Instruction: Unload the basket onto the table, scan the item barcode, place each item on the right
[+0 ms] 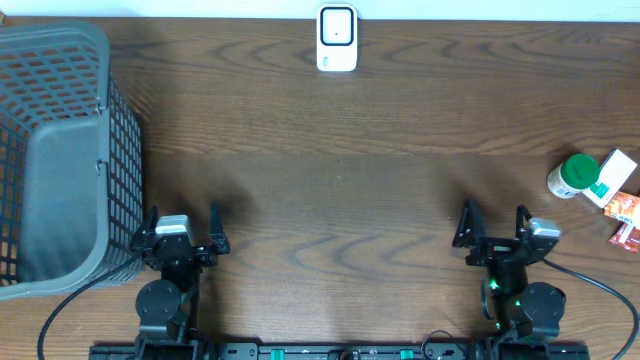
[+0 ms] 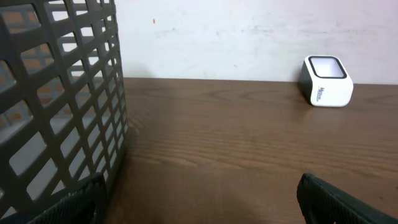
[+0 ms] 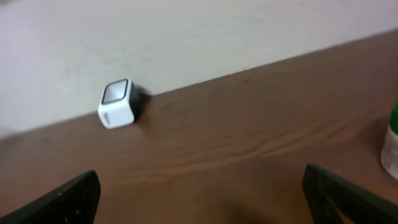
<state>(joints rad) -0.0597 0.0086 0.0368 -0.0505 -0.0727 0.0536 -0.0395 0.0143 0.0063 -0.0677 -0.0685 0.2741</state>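
Observation:
A white barcode scanner (image 1: 337,38) stands at the table's far edge, also seen as the scanner (image 2: 327,81) in the left wrist view and the scanner (image 3: 117,103) in the right wrist view. Items lie at the right edge: a white bottle with a green cap (image 1: 573,177), a white and green box (image 1: 614,176) and red packets (image 1: 626,218). The bottle's side (image 3: 392,144) shows at the right wrist view's border. My left gripper (image 1: 183,226) is open near the front left, empty. My right gripper (image 1: 493,222) is open at the front right, empty.
A large grey mesh basket (image 1: 58,150) fills the left side, its wall (image 2: 59,99) right beside my left gripper's left finger. A pale wall runs behind the table's far edge.

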